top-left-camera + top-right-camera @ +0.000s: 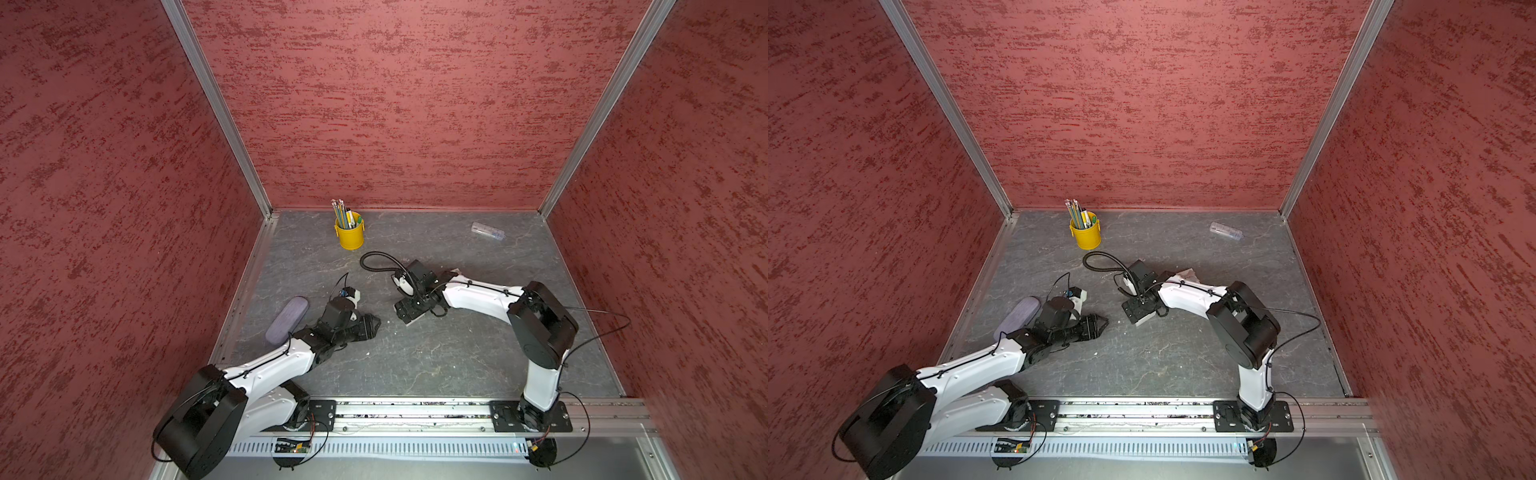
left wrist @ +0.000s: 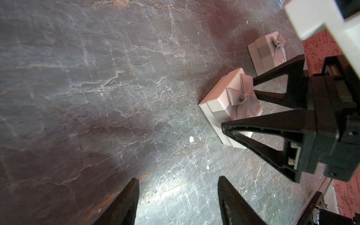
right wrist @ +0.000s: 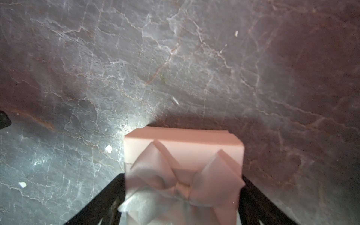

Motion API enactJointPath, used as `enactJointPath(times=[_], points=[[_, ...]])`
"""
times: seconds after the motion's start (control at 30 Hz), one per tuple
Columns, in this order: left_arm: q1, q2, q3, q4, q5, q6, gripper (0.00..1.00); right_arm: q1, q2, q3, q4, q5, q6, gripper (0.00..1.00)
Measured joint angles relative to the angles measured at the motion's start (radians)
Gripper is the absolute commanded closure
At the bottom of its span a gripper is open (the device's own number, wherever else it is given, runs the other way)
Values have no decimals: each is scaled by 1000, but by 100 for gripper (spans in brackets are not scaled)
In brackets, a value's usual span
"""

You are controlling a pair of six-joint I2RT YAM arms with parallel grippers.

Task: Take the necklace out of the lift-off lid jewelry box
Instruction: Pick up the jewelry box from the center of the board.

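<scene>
We could not see the necklace; we judged it lay inside the pink jewelry box (image 3: 183, 148), whose lid (image 2: 224, 91) with its ribbon bow (image 3: 183, 187) was on. The box sat on the grey table (image 1: 415, 365) near the middle. The right gripper (image 2: 238, 104) straddled it, one finger along each side and the jaws spread wide. We could not tell whether the fingers pressed the lid or only flanked it.

The left gripper (image 2: 178, 178) hung nearby but apart, its fingers parted and holding nothing, so nothing pinned the base. That was our main worry. A lift might have carried the whole box up, and if the base dropped free late, the necklace could have spilled. A grip set too low would have clamped base and lid together. A finger might also have snagged the bow and tilted the lid.

A second, matching box (image 2: 266, 52) stood just behind the right arm, where a swing could have knocked it.
</scene>
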Motion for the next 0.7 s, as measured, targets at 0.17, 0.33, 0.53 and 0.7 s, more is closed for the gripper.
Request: enactJointPath(times=[0.17,0.33,0.53,0.7], points=[[0,-8,0,0,2,26,28,0,0,0,-3,-6,1,22],[-27,-23,11,-13,1,117,5,0,0,0,-5,-10,2,25],[-50,-63,28,-27,-27,227,0,0,-14,0,-17,-11,13,26],[-68,-139,7,14,-68,317,0,-8,-53,0,-33,-21,26,26]])
